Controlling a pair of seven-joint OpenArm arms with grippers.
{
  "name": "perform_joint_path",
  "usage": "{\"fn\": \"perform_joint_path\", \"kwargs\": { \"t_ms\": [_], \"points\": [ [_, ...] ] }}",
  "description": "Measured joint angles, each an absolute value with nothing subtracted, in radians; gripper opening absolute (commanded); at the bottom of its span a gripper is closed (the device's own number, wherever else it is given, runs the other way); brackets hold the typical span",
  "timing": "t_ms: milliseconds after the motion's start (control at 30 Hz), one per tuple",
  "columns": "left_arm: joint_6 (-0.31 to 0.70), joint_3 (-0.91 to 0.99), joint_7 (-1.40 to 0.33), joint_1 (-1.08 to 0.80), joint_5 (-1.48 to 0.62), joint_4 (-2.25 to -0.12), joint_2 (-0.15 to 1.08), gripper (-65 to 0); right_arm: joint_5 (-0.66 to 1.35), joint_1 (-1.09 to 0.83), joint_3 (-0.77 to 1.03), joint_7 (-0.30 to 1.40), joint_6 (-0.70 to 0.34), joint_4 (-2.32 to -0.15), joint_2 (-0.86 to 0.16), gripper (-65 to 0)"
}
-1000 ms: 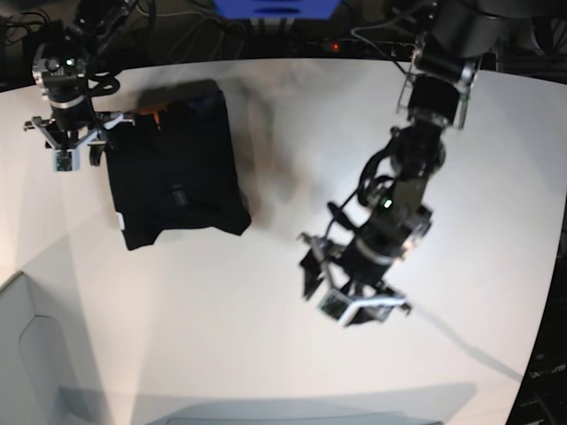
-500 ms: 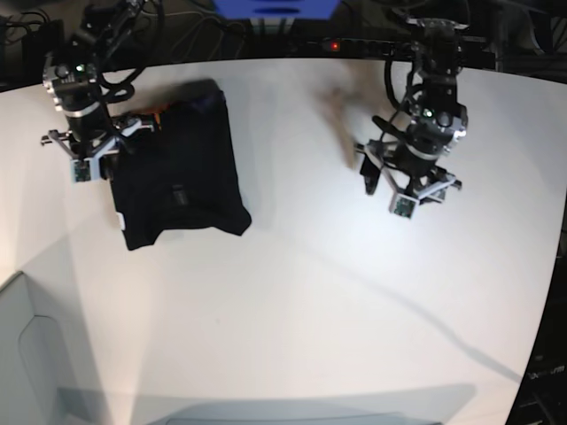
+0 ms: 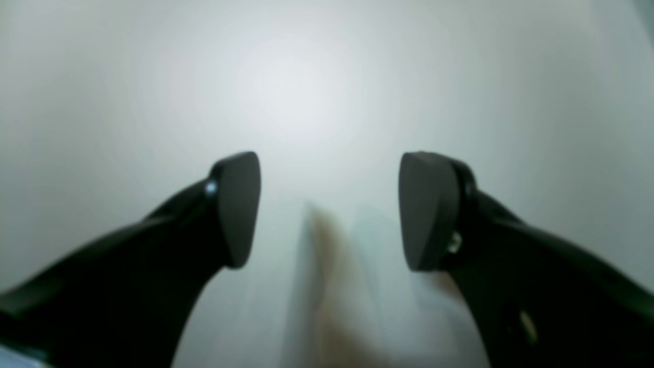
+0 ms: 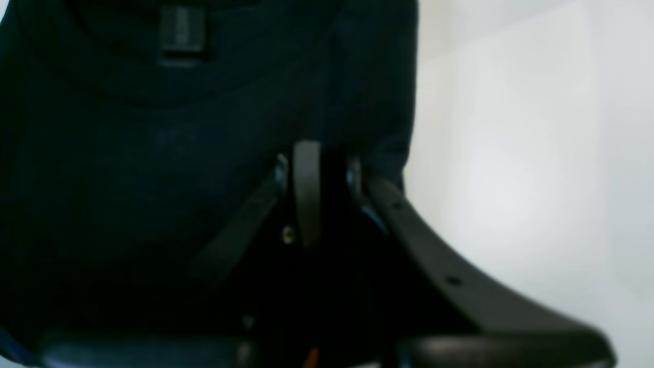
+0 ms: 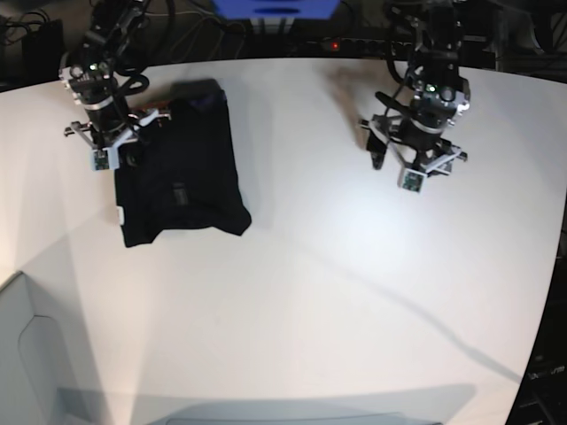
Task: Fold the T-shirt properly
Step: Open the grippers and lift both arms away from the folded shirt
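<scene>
The black T-shirt (image 5: pixel 182 177) lies folded into a compact rectangle at the table's far left, with a small white tag (image 5: pixel 118 215) at its left edge. It fills most of the right wrist view (image 4: pixel 153 128), where a small dark patch (image 4: pixel 181 30) shows on it. My right gripper (image 5: pixel 113 142) is over the shirt's far left corner, and its fingers (image 4: pixel 306 194) stand close together. I cannot tell whether cloth is between them. My left gripper (image 5: pixel 416 155) is far to the right over bare table, open and empty (image 3: pixel 327 209).
The white table (image 5: pixel 292 292) stretches between the arms and toward the front. A pale grey bin (image 5: pixel 27 354) stands at the front left corner. Cables and dark equipment (image 5: pixel 266 22) line the far edge.
My left arm has swung from the table's middle to the far right. My right gripper has moved right, from beside the shirt to over its corner, covering the orange label.
</scene>
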State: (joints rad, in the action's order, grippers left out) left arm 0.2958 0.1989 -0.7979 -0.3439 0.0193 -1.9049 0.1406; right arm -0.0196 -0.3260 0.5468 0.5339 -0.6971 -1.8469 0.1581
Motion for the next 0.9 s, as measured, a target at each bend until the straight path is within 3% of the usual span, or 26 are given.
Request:
{"fn": "perform_joint_path", "kwargs": {
  "t_ms": [233,433,900],
  "points": [
    [0.296,0.242,-0.796,-0.367,0.019,-1.905,0.141,-24.2,-0.013,-0.346,0.551,0.540,-0.699,-1.860,0.159,-60.2],
    [0.295,0.245,-0.800,-0.413,0.019,-1.938,0.138,-24.2,0.135,-0.344,0.678,0.535,-0.696,-2.012,0.155,-59.8],
    [0.296,0.246,-0.783,-0.594,0.010,-1.996,0.080,-24.2,0.128,-0.398,0.764,0.541,-0.699,-1.825,0.164,-59.8]
  ]
}}
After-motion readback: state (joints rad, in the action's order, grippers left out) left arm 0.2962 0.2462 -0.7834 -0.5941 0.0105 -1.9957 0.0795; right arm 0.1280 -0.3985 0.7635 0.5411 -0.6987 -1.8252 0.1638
